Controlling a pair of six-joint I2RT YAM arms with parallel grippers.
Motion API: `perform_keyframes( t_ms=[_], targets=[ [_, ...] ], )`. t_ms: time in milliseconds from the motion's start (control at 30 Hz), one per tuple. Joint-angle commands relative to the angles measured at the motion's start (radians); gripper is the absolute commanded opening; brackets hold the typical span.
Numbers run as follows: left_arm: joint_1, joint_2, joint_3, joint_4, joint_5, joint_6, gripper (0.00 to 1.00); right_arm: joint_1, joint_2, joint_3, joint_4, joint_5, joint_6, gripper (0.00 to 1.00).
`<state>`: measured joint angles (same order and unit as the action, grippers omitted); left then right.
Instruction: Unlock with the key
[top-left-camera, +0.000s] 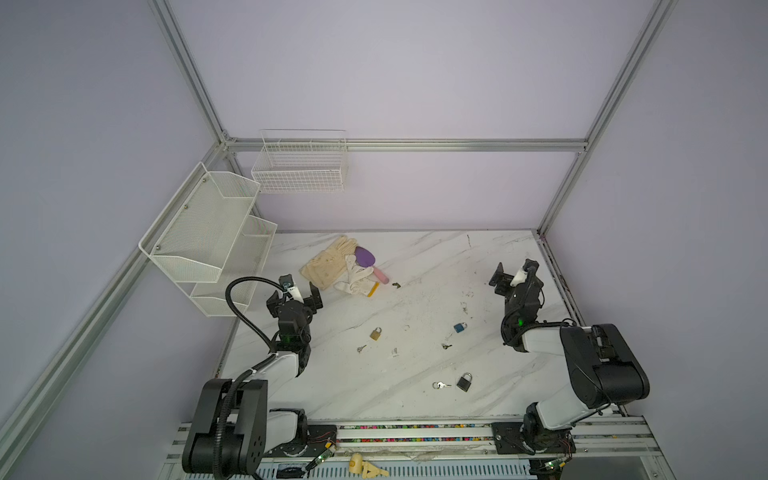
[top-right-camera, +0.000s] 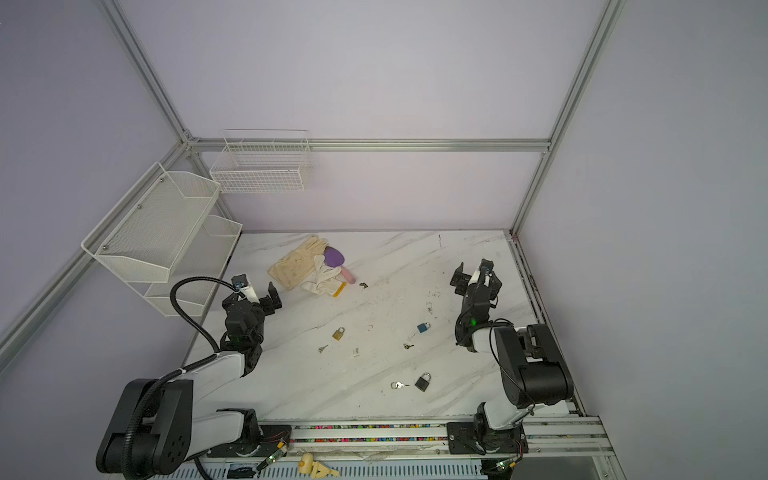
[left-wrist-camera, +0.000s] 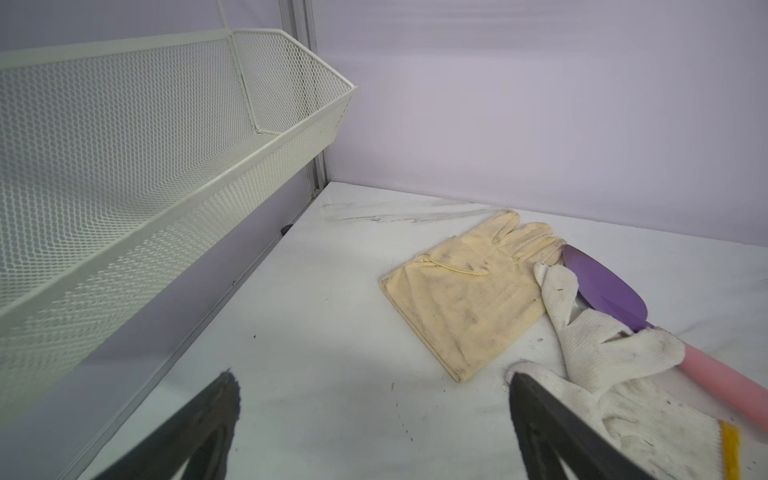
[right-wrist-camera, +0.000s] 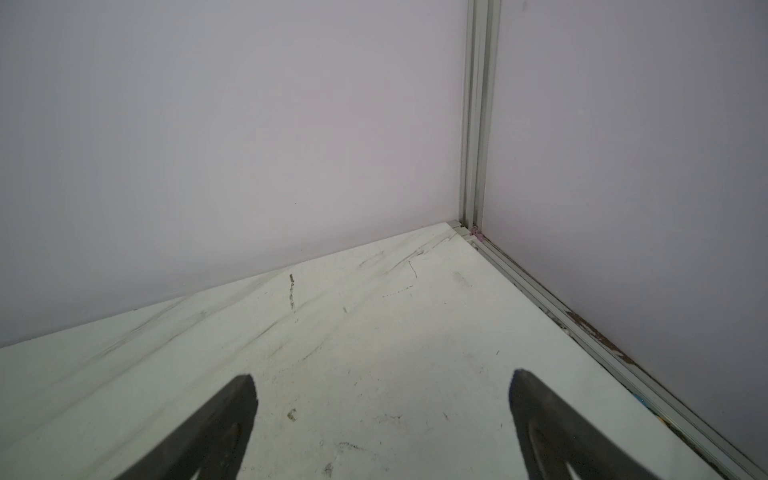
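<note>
Three padlocks lie mid-table in both top views: a brass one (top-left-camera: 375, 333), a blue one (top-left-camera: 459, 327) and a black one (top-left-camera: 464, 382). A small key lies near each: a silver key (top-left-camera: 361, 348), a dark key (top-left-camera: 446, 345) and a ringed silver key (top-left-camera: 440, 385). My left gripper (top-left-camera: 295, 291) (left-wrist-camera: 374, 386) hovers open at the far left, beside the gloves, holding nothing. Near the far right corner my right gripper (top-left-camera: 514, 272) (right-wrist-camera: 382, 386) is open over bare tabletop. No padlock or key shows in either wrist view.
A cream glove (left-wrist-camera: 469, 291), a white knit glove (left-wrist-camera: 602, 353) and a purple scoop with a pink handle (left-wrist-camera: 602, 291) lie at the back. A white mesh shelf (top-left-camera: 203, 237) hangs at the left, and a wire basket (top-left-camera: 299, 166) hangs on the back wall. A small dark bit (top-left-camera: 396, 285) lies beside the gloves.
</note>
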<state>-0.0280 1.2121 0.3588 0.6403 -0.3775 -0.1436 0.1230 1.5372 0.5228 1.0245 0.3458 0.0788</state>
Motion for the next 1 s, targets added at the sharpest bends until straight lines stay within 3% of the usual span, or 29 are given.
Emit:
perform_keyframes(
  t_ms=[0,133,233,500,667,833,967],
  targets=[
    [0.006,-0.066,0.097,-0.233,-0.019,-0.149,1.0,-0.002,-0.079,0.063,-0.234,0.024,0.134,0.97],
    [0.007,-0.149,0.162,-0.411,0.024,-0.266,1.0,-0.002,-0.154,0.132,-0.509,0.092,0.362,0.98],
    [0.007,-0.201,0.165,-0.466,0.043,-0.374,1.0,-0.005,-0.21,0.135,-0.622,0.019,0.496,0.97],
    [0.011,-0.27,0.198,-0.606,0.265,-0.455,1.0,-0.003,-0.322,0.167,-0.793,-0.215,0.499,0.97],
    [0.003,-0.337,0.169,-0.603,0.434,-0.505,1.0,0.01,-0.296,0.225,-0.936,-0.335,0.526,0.98],
    [-0.053,-0.388,0.158,-0.621,0.554,-0.529,1.0,0.115,-0.273,0.294,-1.083,-0.344,0.515,0.98],
    [-0.153,-0.427,0.154,-0.661,0.549,-0.533,1.0,0.237,-0.272,0.296,-1.154,-0.345,0.53,0.98]
  ],
)
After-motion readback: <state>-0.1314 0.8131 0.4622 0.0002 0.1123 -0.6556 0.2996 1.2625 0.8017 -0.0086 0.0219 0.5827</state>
